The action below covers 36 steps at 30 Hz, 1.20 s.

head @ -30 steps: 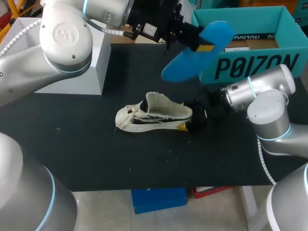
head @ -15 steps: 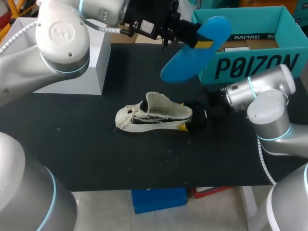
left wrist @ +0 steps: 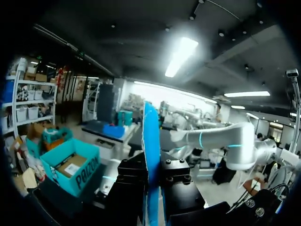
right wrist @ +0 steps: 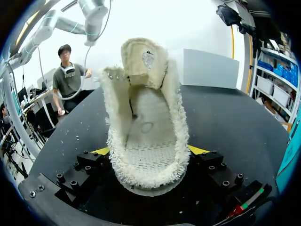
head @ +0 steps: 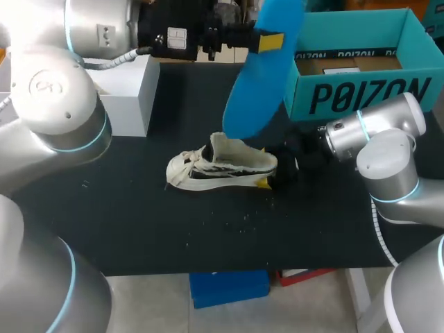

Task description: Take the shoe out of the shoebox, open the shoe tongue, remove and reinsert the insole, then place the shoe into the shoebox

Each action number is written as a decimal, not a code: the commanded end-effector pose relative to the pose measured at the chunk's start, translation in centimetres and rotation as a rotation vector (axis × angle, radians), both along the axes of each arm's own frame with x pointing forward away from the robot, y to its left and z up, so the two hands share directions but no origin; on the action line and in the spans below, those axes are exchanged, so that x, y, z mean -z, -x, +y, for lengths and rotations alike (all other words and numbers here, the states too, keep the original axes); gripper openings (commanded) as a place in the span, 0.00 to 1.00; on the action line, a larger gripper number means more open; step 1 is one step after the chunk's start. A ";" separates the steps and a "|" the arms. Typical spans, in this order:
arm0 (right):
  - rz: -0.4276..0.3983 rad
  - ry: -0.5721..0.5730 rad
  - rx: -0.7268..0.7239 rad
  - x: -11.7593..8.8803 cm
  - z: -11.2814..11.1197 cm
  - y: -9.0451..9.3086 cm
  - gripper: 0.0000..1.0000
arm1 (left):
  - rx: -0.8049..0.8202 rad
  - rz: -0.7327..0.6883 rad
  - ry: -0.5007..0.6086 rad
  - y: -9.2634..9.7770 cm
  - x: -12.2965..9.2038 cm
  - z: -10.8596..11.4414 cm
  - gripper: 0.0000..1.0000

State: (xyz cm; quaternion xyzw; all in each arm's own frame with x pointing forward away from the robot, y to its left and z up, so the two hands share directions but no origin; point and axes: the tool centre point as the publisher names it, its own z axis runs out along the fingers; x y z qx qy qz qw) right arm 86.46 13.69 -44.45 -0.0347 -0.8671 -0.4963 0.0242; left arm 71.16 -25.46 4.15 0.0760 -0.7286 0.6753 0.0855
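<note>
**Head view.** While out of the shoe and not yet back in: long blue foam insole (head: 262, 69), pinched near its upper end by the left gripper (head: 269, 41), lower end hanging just above the cream fleece-lined low shoe (head: 222, 166). Heel of the shoe clamped from two sides by the right gripper (head: 267, 182). Open teal cardboard shoebox (head: 361, 90) just beside the left gripper, holding no shoe. Judged step: reinsertion of the insole. Next move, by judgement: lower end steered down into the shoe mouth and slid forward under the tongue, heel kept braced. Matte black tabletop (head: 125, 208) flecked with pale crumbs below the right gripper; white rectangular block (head: 132, 97) behind the left gripper.

**Left wrist view.** Insole (left wrist: 151, 141) seen edge-on, gripped between the black fingers of the left gripper (left wrist: 151, 178); yellow tips hidden. Shoebox (left wrist: 70, 169) off to one side, lower down.

**Right wrist view.** Shoe (right wrist: 146, 136) straight ahead, heel squeezed between the yellow tips of the right gripper (right wrist: 149, 153). Fleecy tongue (right wrist: 143, 59) raised at the far end; perforated footbed bare, ready for the insole.
</note>
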 end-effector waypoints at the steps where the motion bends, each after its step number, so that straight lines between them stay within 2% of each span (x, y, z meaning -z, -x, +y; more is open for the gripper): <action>1: 0.001 0.002 0.000 0.1 0.0 0.0 0.00 | -0.217 0.121 0.186 2.2 0.2 0.8 0.00; 10: 0.001 0.002 0.000 0.1 0.0 0.0 0.00 | -0.210 0.157 0.256 2.5 0.9 0.3 0.00; 20: 0.001 0.002 0.000 0.1 0.0 0.0 0.00 | -0.202 0.160 0.317 2.3 0.1 0.7 0.00; 36: 0.001 0.002 0.000 0.1 0.0 0.0 0.00 | -0.100 0.165 0.316 3.0 -0.8 2.1 0.00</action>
